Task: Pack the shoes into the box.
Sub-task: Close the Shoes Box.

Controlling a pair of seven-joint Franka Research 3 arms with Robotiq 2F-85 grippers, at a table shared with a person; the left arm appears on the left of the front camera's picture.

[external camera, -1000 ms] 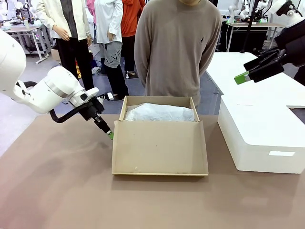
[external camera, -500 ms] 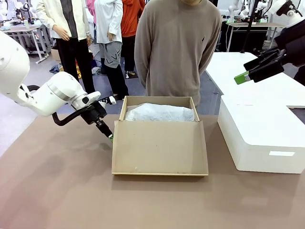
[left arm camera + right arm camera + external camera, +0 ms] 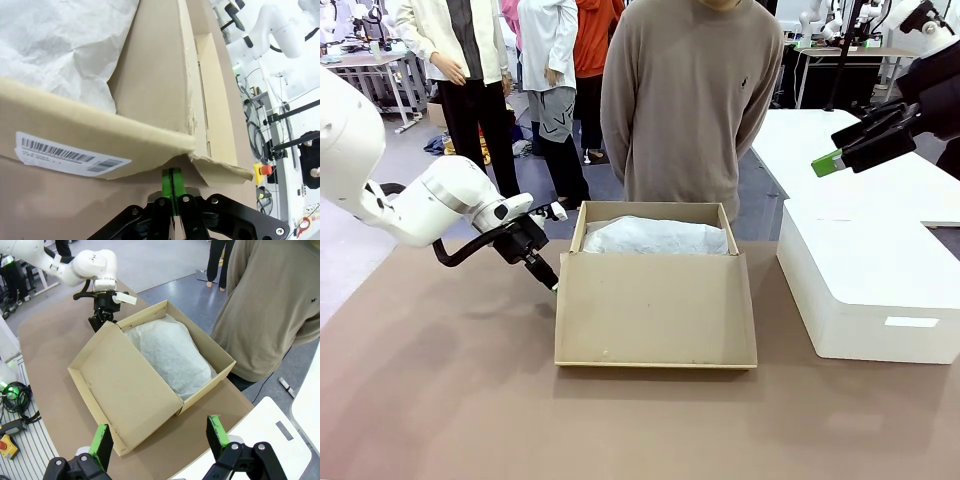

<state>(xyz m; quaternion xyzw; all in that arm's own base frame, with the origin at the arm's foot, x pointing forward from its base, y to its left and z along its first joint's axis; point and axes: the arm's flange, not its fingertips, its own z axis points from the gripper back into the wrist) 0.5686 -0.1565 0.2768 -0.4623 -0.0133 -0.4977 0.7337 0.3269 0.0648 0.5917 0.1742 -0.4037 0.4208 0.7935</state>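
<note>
The brown cardboard box (image 3: 655,310) sits mid-table, its hinged lid (image 3: 125,385) folded out toward my side. White tissue paper (image 3: 655,237) covers the inside, so the shoes are hidden. My left gripper (image 3: 552,285) is shut with nothing in it, its tip at the box's left front corner. In the left wrist view its green pads (image 3: 171,181) are pressed together just under a bent corner flap (image 3: 220,170) of the box. My right gripper (image 3: 840,155) hangs open high at the right, well away from the box; its green fingers (image 3: 217,432) stand wide apart.
A person in a beige sweater (image 3: 690,110) stands right behind the box, hands out of sight. A big white block (image 3: 870,290) fills the table's right side. Bare brown table (image 3: 640,430) lies in front of the box. Other people stand farther back.
My left arm has shifted slightly right and its shut tip has edged closer to the box's corner. The box, the person and my right arm have not moved.
</note>
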